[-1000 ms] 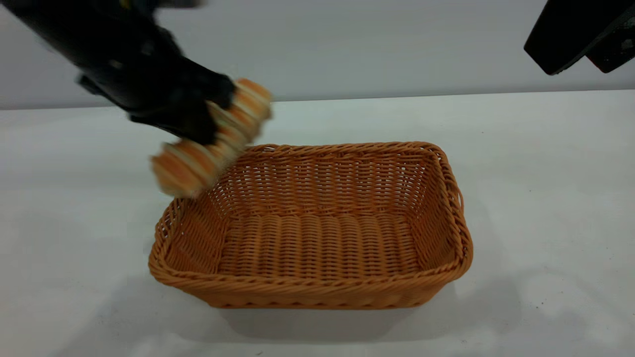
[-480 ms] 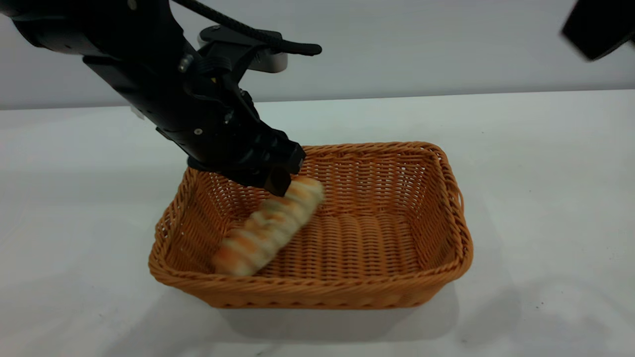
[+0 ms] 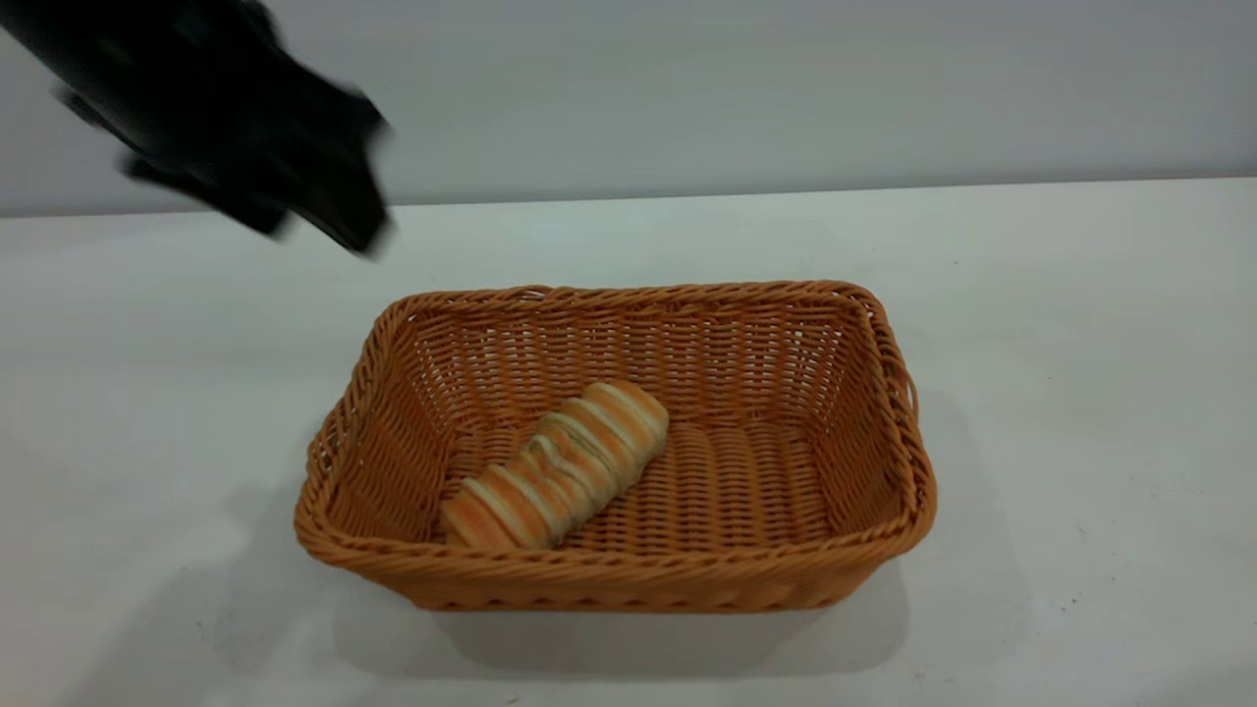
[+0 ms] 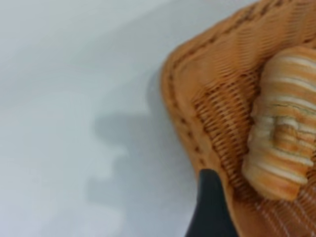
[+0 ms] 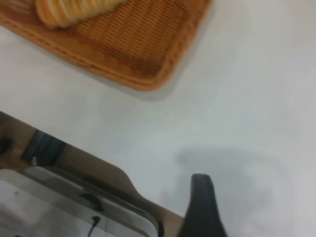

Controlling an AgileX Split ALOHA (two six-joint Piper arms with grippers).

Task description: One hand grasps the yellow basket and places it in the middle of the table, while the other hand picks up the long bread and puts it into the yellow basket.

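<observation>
The long bread lies loose on the woven floor of the yellow basket, slanted from the near-left corner up toward the middle, its lower end against the near wall. Half a second ago the left claw hung just over the basket's far-left corner with the roll dropping away beneath it; a second ago it carried the roll outside the basket's left rim. The roll has since come to rest a little farther toward the centre, and its stripes of golden-orange and cream show plainly.

The left claw has pulled up and back to the upper left of the exterior view, well clear of the basket and above the far part of the tabletop. It holds nothing, and its fingers stand apart. In the left wrist view one dark fingertip shows beside the basket's corner, with the bread inside the rim.

The right arm, which showed at the upper right corner in both earlier pictures, has left the exterior view entirely. In its own wrist view a single dark fingertip shows above bare tabletop, apart from the basket's corner, with one end of the bread in sight. Whether the right claw is apart or closed cannot be told.

The basket itself sits where it sat in both earlier pictures, near the middle of the tabletop.
</observation>
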